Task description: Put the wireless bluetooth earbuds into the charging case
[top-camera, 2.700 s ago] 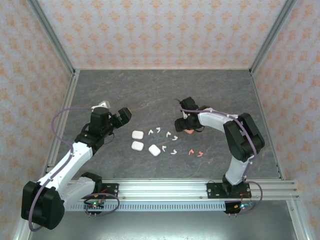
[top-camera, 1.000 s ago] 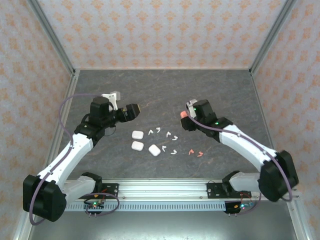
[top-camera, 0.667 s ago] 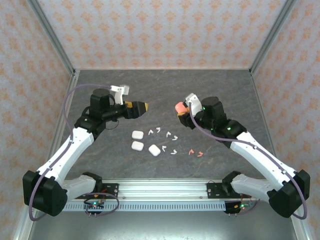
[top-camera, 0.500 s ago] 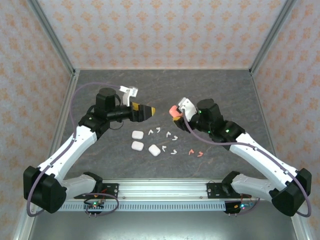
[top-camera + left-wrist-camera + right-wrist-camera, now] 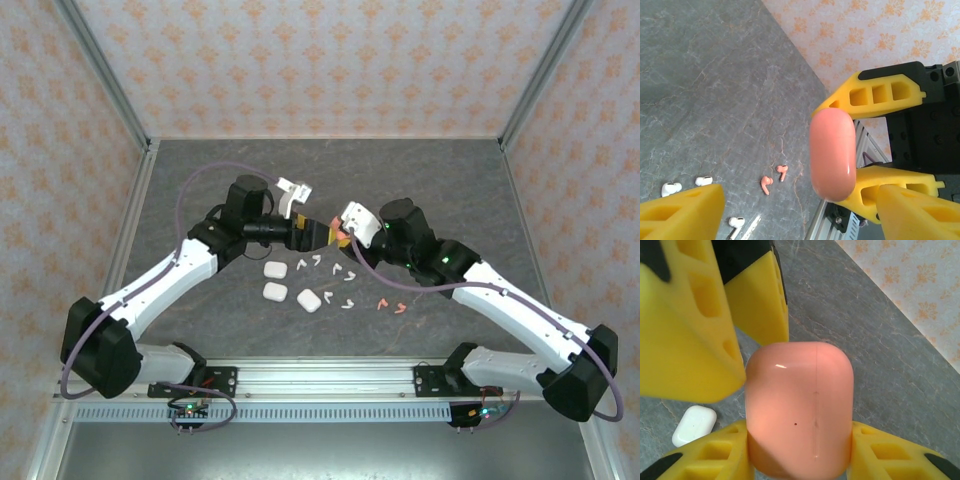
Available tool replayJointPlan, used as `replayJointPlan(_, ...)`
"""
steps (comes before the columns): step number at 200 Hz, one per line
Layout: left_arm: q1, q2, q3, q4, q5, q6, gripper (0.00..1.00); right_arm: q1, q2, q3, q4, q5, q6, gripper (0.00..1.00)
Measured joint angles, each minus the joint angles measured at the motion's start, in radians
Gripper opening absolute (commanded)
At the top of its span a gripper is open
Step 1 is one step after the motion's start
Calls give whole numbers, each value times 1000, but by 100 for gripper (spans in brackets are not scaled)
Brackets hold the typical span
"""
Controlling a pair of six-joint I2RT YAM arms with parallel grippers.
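Right tool (image 5: pixel 799 460) is clamping the salmon-pink case (image 5: pixel 799 410), unopened, aloft over the middle of the bench (image 5: pixel 220 170). Left tool (image 5: pixel 318 232) is straddling it, jaws agape. Toward the near edge, white earbuds (image 5: pixel 671 189) and the pink pair (image 5: pixel 774 178) are lying loose beside three white cases (image 5: pixel 275 270). No earbud is inserted; opening and loading are still remaining.
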Motion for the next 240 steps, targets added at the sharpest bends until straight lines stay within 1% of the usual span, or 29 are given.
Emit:
replayJointPlan(10,-4,6,1,10,3,-1,73,0,0,0,0,0,-2,42)
replayJointPlan(36,-16,30,16,24,4,-7,60,0,3,0,0,0,-3,42)
replayJointPlan(84,-26,54,25,43,29,-7,44,0,4,0,1,0,-6,42)
replayJointPlan(125,-39,64,26,53,55,-6,35,0,10,0,3,-2,-6,42)
replayJointPlan(146,-39,66,26,54,63,-5,28,0,10,0,11,-3,-5,43)
replayJointPlan(163,-39,66,27,53,67,-3,24,0,11,0,13,-3,-2,45)
replayJointPlan(185,-39,66,27,54,66,3,24,0,12,0,13,-3,13,53)
replayJointPlan(204,-39,66,24,64,56,12,22,0,11,0,13,-1,43,64)
replayJointPlan(223,-39,48,2,100,30,18,20,0,2,-10,21,0,85,78)
replayJointPlan(240,-39,15,-35,140,-14,20,14,-5,-29,-41,32,-9,116,89)
